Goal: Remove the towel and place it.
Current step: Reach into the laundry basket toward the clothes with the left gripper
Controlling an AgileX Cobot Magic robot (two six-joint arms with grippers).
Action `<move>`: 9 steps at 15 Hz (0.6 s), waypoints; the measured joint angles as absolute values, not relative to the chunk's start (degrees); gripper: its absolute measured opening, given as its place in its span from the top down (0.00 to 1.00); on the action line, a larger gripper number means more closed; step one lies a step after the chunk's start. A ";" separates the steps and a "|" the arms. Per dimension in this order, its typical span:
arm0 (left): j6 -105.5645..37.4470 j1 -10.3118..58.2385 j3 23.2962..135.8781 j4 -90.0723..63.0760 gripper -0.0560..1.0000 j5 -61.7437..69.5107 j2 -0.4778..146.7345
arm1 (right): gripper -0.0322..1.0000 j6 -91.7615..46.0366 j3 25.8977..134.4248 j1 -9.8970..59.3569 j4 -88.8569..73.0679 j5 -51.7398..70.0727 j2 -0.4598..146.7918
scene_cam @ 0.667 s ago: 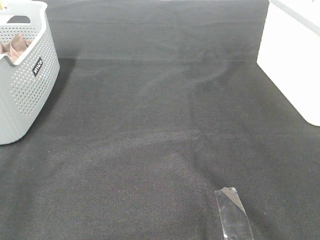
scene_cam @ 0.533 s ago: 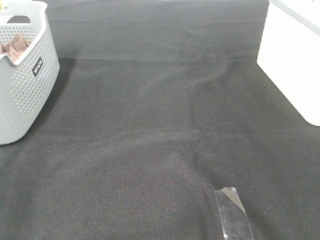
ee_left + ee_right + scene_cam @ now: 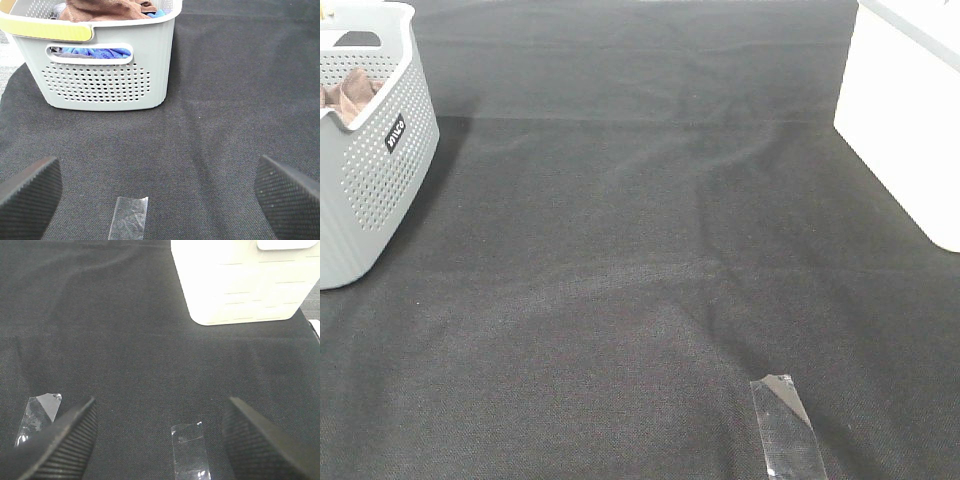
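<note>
Brown towel (image 3: pixel 348 92): bunched in grey perforated basket (image 3: pixel 380 170), upper left of the overhead frame, over blue cloth (image 3: pixel 95 51); no long axis readable | left gripper (image 3: pixel 157 200): spread wide, empty, facing basket, well apart; judged the nearer arm | right gripper (image 3: pixel 160 435): spread, empty, facing white box (image 3: pixel 240 280), upper right.

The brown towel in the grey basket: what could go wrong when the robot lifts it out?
1. The blue cloth lies right by the towel in the basket, so the open left pincer might take both.
2. The towel is bunched inside the basket. Pulling it could drag or tip the basket, which stands free on the black table cover.
</note>
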State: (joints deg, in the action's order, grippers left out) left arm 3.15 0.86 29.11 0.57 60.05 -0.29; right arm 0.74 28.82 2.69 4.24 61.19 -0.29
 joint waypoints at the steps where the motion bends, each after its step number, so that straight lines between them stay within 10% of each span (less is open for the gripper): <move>1: 3.15 0.86 29.11 0.57 0.01 60.05 -0.29 | 0.30 0.74 28.82 2.69 4.24 61.19 -0.29; 9: 2.23 0.86 29.11 0.00 0.01 60.05 -0.29 | 0.30 0.74 28.82 2.69 4.24 61.19 -0.29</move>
State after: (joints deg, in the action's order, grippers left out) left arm 2.23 0.86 29.11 0.00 60.05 -0.29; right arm 0.74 28.82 2.69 4.24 61.19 -0.29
